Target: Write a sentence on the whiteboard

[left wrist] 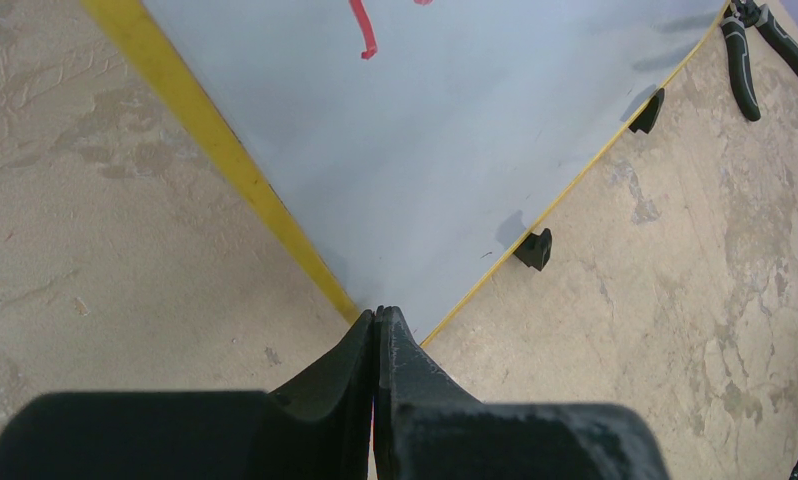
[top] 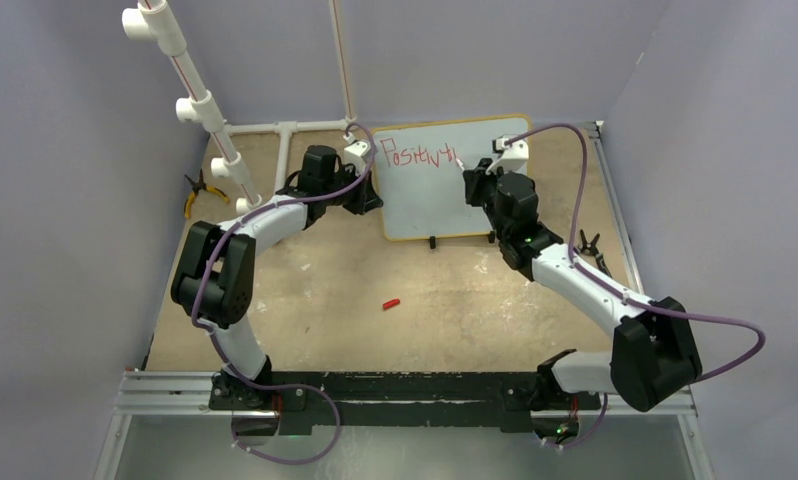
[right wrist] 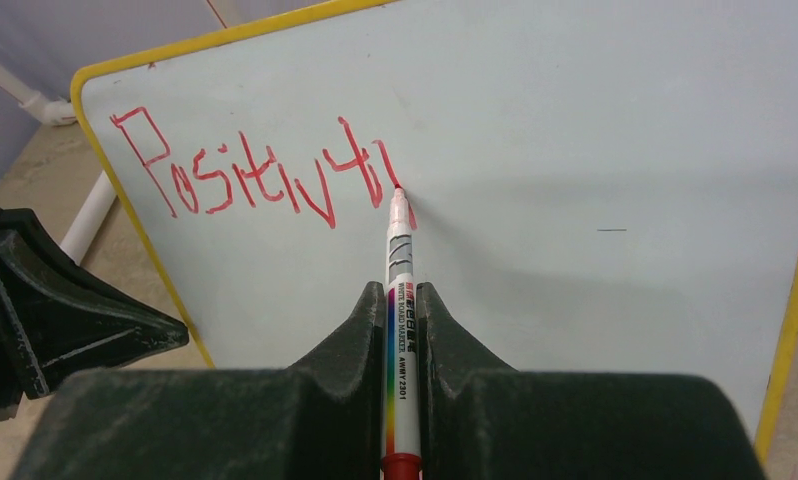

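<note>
The whiteboard (top: 445, 205) with its yellow frame lies at the back middle of the table. Red writing, the sentence (right wrist: 255, 175), reads roughly "Positivi" along its top left. My right gripper (right wrist: 402, 290) is shut on a white whiteboard marker (right wrist: 399, 260) whose red tip touches the board at the end of the last stroke. In the top view the right gripper (top: 475, 180) sits over the board's upper right part. My left gripper (left wrist: 377, 312) is shut, its tips at the board's near left corner (left wrist: 425, 150); the corner itself is hidden behind them. The left gripper (top: 373, 200) sits at the board's left edge.
A red marker cap (top: 391, 303) lies on the tan tabletop in front of the board. Yellow-handled pliers (top: 197, 190) lie at the left and black pliers (left wrist: 760, 50) to the board's right. A white PVC pipe frame (top: 190, 90) rises at the back left. Black feet (left wrist: 535, 248) line the board's near edge.
</note>
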{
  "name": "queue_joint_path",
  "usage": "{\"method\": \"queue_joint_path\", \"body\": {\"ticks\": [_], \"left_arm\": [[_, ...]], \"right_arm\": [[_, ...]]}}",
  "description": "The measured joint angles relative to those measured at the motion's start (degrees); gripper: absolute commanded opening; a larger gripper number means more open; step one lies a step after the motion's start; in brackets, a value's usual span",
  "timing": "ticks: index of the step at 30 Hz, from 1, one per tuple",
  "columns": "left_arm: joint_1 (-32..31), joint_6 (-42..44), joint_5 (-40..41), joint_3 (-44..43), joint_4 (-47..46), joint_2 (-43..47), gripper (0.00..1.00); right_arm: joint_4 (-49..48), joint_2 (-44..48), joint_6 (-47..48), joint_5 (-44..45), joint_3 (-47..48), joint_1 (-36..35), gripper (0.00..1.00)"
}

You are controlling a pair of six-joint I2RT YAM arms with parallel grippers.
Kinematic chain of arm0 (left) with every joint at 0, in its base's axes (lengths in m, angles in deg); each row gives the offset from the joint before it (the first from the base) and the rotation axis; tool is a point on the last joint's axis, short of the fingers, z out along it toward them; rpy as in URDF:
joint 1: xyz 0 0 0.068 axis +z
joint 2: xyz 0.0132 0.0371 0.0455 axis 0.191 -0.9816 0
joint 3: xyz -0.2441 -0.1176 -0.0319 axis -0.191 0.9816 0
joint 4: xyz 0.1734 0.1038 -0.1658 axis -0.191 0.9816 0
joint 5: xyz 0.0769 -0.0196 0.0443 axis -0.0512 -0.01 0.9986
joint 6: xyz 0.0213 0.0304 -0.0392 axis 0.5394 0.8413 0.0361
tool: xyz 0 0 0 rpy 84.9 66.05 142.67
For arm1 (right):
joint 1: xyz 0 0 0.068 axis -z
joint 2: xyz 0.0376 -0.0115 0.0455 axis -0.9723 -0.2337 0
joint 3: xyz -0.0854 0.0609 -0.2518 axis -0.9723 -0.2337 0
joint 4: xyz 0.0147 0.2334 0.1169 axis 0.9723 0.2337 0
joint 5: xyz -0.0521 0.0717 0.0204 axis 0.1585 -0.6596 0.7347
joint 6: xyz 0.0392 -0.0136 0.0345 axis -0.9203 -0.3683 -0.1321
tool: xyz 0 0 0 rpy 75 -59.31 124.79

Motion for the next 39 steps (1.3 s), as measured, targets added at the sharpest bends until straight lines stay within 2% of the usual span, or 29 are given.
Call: {"method": "queue_joint_path", "body": {"ticks": [20, 28, 34, 39], "left_arm": [[0.00, -0.02, 0.02, 0.00, 0.00, 0.07, 0.00], [-0.02, -0.42, -0.04, 0.00, 0.00, 0.79, 0.12], [0.00, -0.42, 0.02, 0.00, -0.02, 0.90, 0.18], [0.00, -0.46, 0.02, 0.00, -0.04, 0.90, 0.20]], "right_arm": [[-1.36, -0.35, 0.15, 1.92, 0.42, 0.00, 0.00], [-2.08, 3.02, 0.13, 1.60, 0.39, 0.00, 0.00], [-1.90, 2.25, 0.00, 1.60, 0.42, 0.00, 0.00], [-1.40, 2.16, -0.07, 2.16, 0.42, 0.00, 0.00]]}}
